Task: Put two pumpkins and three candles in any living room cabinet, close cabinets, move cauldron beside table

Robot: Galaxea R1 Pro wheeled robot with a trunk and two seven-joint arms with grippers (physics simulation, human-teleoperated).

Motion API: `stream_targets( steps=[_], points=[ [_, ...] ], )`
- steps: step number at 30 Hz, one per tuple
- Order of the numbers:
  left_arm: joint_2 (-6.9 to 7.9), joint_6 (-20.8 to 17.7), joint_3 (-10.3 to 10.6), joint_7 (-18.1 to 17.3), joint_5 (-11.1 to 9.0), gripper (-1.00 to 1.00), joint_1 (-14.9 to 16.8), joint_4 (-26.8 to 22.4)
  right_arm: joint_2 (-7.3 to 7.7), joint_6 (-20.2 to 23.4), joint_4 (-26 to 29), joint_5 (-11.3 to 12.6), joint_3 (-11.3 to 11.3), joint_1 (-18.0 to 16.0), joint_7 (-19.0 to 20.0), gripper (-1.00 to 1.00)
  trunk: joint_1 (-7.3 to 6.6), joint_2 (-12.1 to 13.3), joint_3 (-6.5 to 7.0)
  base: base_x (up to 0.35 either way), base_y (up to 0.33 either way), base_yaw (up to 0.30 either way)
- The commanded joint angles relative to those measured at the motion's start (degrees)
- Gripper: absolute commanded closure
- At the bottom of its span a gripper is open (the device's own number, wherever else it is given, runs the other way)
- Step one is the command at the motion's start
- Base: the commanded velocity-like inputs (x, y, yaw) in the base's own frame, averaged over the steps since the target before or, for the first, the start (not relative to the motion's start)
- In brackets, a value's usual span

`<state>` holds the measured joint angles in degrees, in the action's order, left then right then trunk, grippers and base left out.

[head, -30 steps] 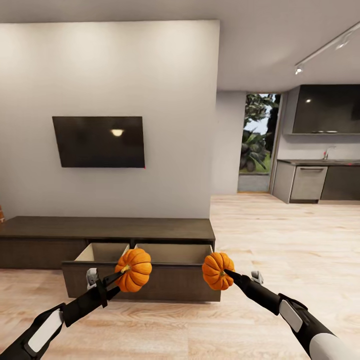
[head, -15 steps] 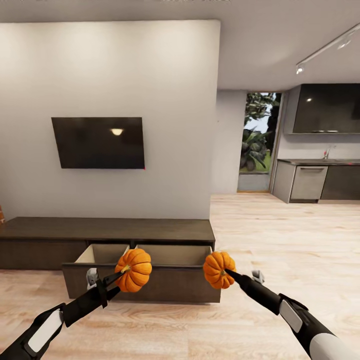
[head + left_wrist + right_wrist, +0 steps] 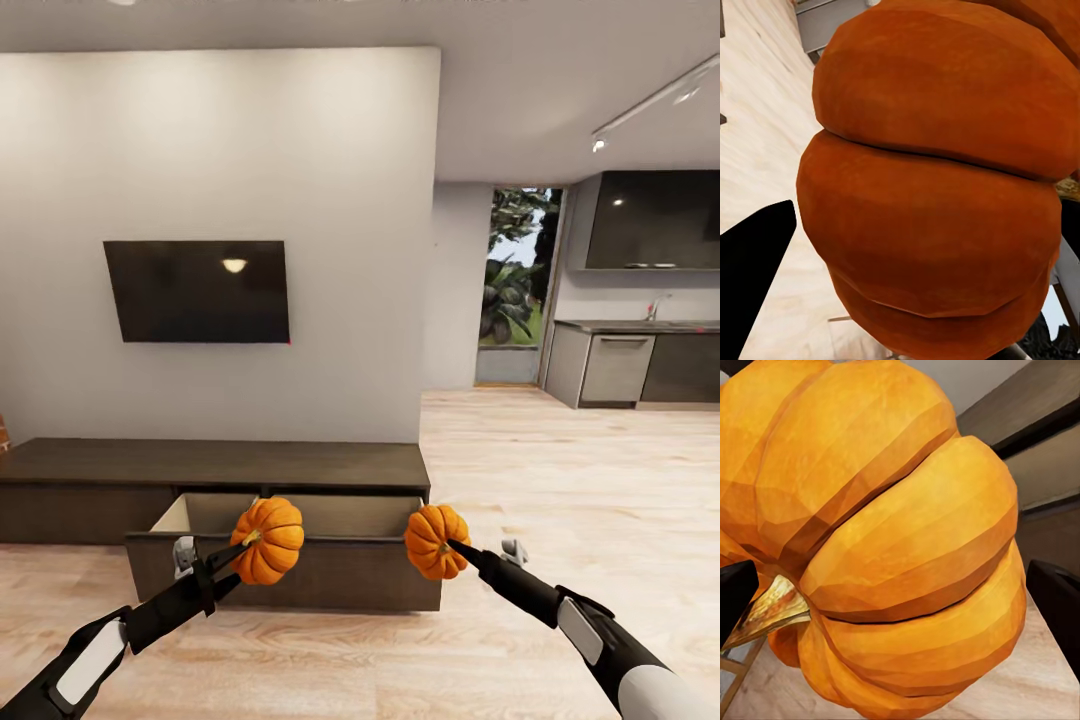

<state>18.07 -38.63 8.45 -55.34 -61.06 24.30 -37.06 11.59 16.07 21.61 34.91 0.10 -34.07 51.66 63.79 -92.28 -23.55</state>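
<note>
Two orange ribbed pumpkins hang in front of the cabinet, a long low dark-brown unit under the wall TV. My left gripper is shut on the bigger pumpkin, which looms close in the left wrist view as a dark orange pumpkin. My right gripper is shut on the smaller pumpkin, seen up close with its tan stem as a bright orange pumpkin. Both are held just in front of the cabinet's open drawer, at about the height of its front panel. Candles, cauldron and table are out of view.
A black TV hangs on the white wall above the cabinet. To the right, pale wood floor runs to a kitchen with dark cupboards, a counter and a glazed door.
The head view has shifted slightly, so the wall, TV and cabinet sit a little lower in the picture. Both grippers still hold their pumpkins in about the same place.
</note>
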Motion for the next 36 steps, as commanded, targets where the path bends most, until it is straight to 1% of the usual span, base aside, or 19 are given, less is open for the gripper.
stream_targets(
  steps=[1,3,6,8,9,10,12,13,14,15,16,18,20,22,24,26,28,29,36],
  points=[
    [0.05,-0.33,0.25,0.06,-0.5,1.0,0.05,-0.25,-0.03,0.58,0.2,0.36,0.08,-0.03,0.0,1.0,-0.23,0.38,0.11,0.0,0.0,0.0],
    [0.04,-0.38,0.3,0.06,-0.53,1.0,0.05,-0.82,-0.05,1.47,0.36,0.35,0.66,-0.03,-0.09,1.0,-0.67,1.18,0.47,0.0,0.0,0.0],
    [-0.01,-0.47,0.45,0.22,-0.54,1.0,0.05,-2.36,-0.06,6.08,0.93,0.28,3.65,-0.03,-0.51,1.0,-1.33,2.38,1.01,0.0,0.0,0.0],
    [0.01,-0.54,0.53,1.4,-0.59,1.0,0.14,-3.84,-0.18,9.8,3.74,0.18,5.85,-0.1,-1.91,1.0,-1.77,3.18,1.37,0.0,0.0,0.0],
    [0.06,-0.76,0.52,2.71,-0.72,1.0,0.29,-4.56,-0.23,11.75,6.34,0.03,6.63,-0.14,-3.63,1.0,-1.99,3.59,1.55,0.0,0.0,0.0],
    [0.21,-1.39,0.44,4.35,-0.9,1.0,0.68,-5.49,-0.27,13.78,9.26,-0.1,7.15,-0.16,-6.21,1.0,-2.21,3.99,1.73,0.0,0.0,0.0],
    [0.4,-3.75,0.25,8.14,-0.9,1.0,1.58,-8.85,-0.36,17.12,14.41,-0.29,7.79,-0.34,-13.56,1.0,-2.65,4.79,2.09,0.0,0.0,0.0],
    [0.41,-4.4,0.2,9.25,-0.88,1.0,1.73,-9.78,-0.44,17.69,15.5,-0.31,7.9,-0.36,-15.44,1.0,-2.86,5.19,2.27,0.0,0.0,0.0],
    [0.4,-5.45,0.09,11.76,-0.9,1.0,1.95,-11.33,-0.74,18.54,17.32,-0.31,8.07,-0.45,-18.91,1.0,-3.08,5.59,2.45,0.0,0.0,0.0],
    [0.31,-6.13,0.0,14.66,-0.98,1.0,2.12,-12.57,-1.3,19.1,18.72,-0.33,8.2,-0.54,-21.57,1.0,-3.3,5.99,2.63,0.0,0.0,0.0],
    [0.23,-6.56,-0.06,17.66,-1.08,1.0,2.24,-13.54,-1.97,19.47,19.86,-0.34,8.25,-0.61,-23.36,1.0,-3.52,6.39,2.81,0.0,0.0,0.0],
    [0.08,-7.02,-0.29,22.92,-1.16,1.0,2.4,-15.65,-3.04,19.87,21.73,-0.4,8.3,-0.7,-25.56,1.0,-3.96,7.2,3.17,0.0,0.0,0.0],
    [-0.05,-7.16,-0.7,27.02,-1.14,1.0,2.46,-17.45,-3.52,20.03,22.95,-0.43,8.32,-0.86,-26.49,1.0,-4.4,8.0,3.53,0.0,0.0,0.0],
    [-0.57,-7.21,-0.97,30.29,-1.18,1.0,2.54,-18.5,-3.72,20.09,23.61,-0.47,8.33,-1.05,-26.87,1.0,-4.84,8.8,3.88,0.0,0.0,0.0],
    [-1.03,-7.23,-1.5,32.89,-1.11,1.0,2.67,-19.17,-3.8,20.12,24.2,-0.48,8.33,-1.2,-27.03,1.0,-5.28,9.6,4.24,0.0,0.0,0.0],
    [-1.18,-7.24,-2.46,35.02,-1.11,1.0,2.75,-19.47,-3.83,20.13,24.75,-0.49,8.33,-1.29,-27.09,1.0,-5.72,10.4,4.6,0.0,0.0,0.0],
    [-1.21,-7.24,-3.39,36.16,-0.99,1.0,2.76,-19.58,-3.84,20.14,25.04,-0.5,8.33,-1.32,-27.15,1.0,-6.16,11.21,4.96,0.0,0.0,0.0],
    [-1.21,-7.24,-3.54,36.36,-0.95,1.0,2.77,-19.59,-3.83,20.14,25.08,-0.51,8.33,-1.33,-27.14,1.0,-6.38,11.61,5.14,0.0,0.0,0.0],
    [-1.28,-6.92,-4.5,37.08,-0.99,1.0,2.77,-19.7,-3.78,20.13,25.23,-0.5,8.33,-1.35,-27.08,1.0,-6.38,11.61,5.14,0.0,0.0,0.0]
  ],
)
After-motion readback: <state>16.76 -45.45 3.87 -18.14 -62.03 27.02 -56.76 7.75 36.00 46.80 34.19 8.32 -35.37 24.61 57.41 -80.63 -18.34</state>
